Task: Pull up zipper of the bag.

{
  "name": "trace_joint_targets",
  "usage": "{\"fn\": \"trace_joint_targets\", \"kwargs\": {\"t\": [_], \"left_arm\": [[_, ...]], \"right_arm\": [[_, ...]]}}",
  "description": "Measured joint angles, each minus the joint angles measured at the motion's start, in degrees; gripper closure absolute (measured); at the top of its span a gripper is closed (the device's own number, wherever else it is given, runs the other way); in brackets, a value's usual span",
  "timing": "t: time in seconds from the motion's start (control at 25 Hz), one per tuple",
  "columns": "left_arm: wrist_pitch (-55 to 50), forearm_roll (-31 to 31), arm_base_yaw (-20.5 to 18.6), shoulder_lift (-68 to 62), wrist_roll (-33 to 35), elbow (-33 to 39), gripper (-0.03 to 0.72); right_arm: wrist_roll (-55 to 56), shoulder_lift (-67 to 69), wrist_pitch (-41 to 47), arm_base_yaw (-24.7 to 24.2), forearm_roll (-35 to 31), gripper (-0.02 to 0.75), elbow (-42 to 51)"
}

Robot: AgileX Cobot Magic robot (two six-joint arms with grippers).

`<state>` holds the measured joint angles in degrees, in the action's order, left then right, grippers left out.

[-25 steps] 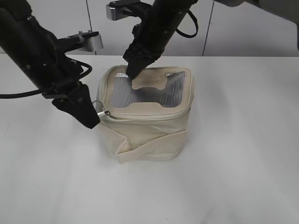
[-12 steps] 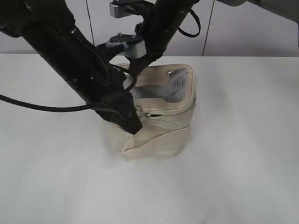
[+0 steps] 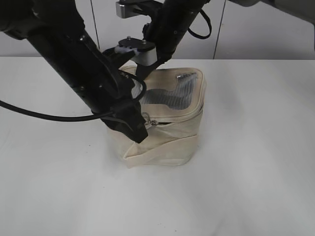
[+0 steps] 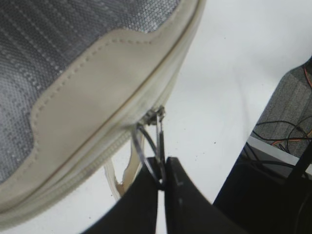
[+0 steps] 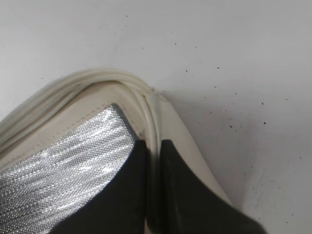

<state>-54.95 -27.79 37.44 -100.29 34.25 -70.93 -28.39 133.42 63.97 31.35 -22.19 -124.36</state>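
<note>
The cream bag stands mid-table, its grey ribbed panel facing up. The silver zipper pull sits near the middle of the front rim. My left gripper reaches across the bag's front left. In the left wrist view the left gripper is shut on the pull and its ring, just below the zip track. My right gripper is shut on the lid rim at the bag's back left corner. In the exterior view the left arm hides its tips.
The white table spreads to every side of the bag. A loose strap band wraps the bag's lower body. The right arm comes down from the back. A cluttered floor edge shows beyond the table.
My left gripper has moved right along the bag's front rim, drawing the pull from the front left corner to about the middle. The bag has squashed and shifted slightly. The right gripper stays at the back corner.
</note>
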Motion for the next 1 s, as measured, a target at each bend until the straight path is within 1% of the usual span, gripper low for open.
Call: {"fn": "trace_joint_targets", "kwargs": {"t": [0.16, 0.24, 0.28, 0.44, 0.48, 0.52, 0.6, 0.68, 0.88, 1.0], "left_arm": [[-0.5, 0.1, 0.1, 0.0, -0.7, 0.0, 0.673], [-1.8, 0.1, 0.1, 0.1, -0.8, -0.1, 0.628], [-2.7, 0.2, 0.1, 0.5, -0.8, -0.1, 0.583], [-3.5, 0.6, 0.3, 4.0, -0.8, -0.3, 0.374], [-3.5, 1.0, 0.3, 5.1, -0.9, -0.3, 0.345], [-3.5, 1.5, 0.3, 5.9, -1.3, -0.3, 0.33], [-3.5, 3.0, -0.3, 7.7, -2.7, -0.4, 0.313], [-4.0, 3.9, -1.8, 8.7, -3.6, -0.4, 0.307], [-3.5, 4.8, -7.9, 9.2, -3.9, -0.4, 0.303], [-0.5, 4.8, -11.2, 9.2, -3.9, -0.4, 0.303]], "right_arm": [[1.0, 0.0, 0.0, 0.0, 0.1, 0.69, 0.0], [1.4, 0.0, -0.3, 0.0, 0.1, 0.646, 0.0], [1.5, 0.0, -0.7, -0.1, 0.1, 0.598, 0.0], [3.3, 0.0, -1.5, -0.2, 0.1, 0.352, -0.6], [4.2, 0.0, -1.5, -0.2, 0.1, 0.308, -0.6], [5.0, 0.0, -1.2, -0.2, 0.1, 0.285, -0.6], [6.0, -0.1, 0.0, -0.2, 0.1, 0.259, -0.6], [6.3, -0.5, 1.3, -0.2, 0.0, 0.25, -0.6], [7.2, -1.9, 3.6, -0.5, 0.3, 0.243, -0.6], [8.5, -2.8, 4.9, -2.2, 0.3, 0.242, -0.6]]}}
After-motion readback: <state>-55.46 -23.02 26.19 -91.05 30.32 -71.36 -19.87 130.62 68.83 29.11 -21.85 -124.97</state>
